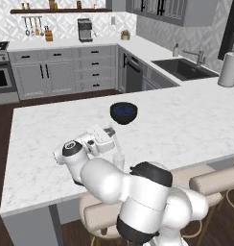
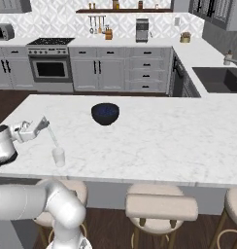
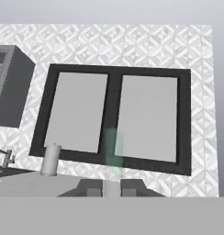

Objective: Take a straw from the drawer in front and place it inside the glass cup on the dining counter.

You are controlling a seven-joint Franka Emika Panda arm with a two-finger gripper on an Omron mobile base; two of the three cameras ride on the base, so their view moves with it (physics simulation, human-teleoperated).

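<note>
From the left base view, the gripper [image 1: 109, 131] hangs over the dining counter [image 1: 186, 129] near its front edge, jaws closed on the straw [image 1: 116, 142], whose lower end points down at the glass cup [image 1: 119, 160]. The dark bowl [image 1: 123, 112] sits farther back.

From the right, the straw [image 2: 52, 135] slants toward the cup [image 2: 58, 156]; whether its tip is inside yet, I cannot tell.

In the hand view the straw [image 3: 114, 156] rises between the fingertips [image 3: 92, 187]. Fetching looks done; release remains.
</note>
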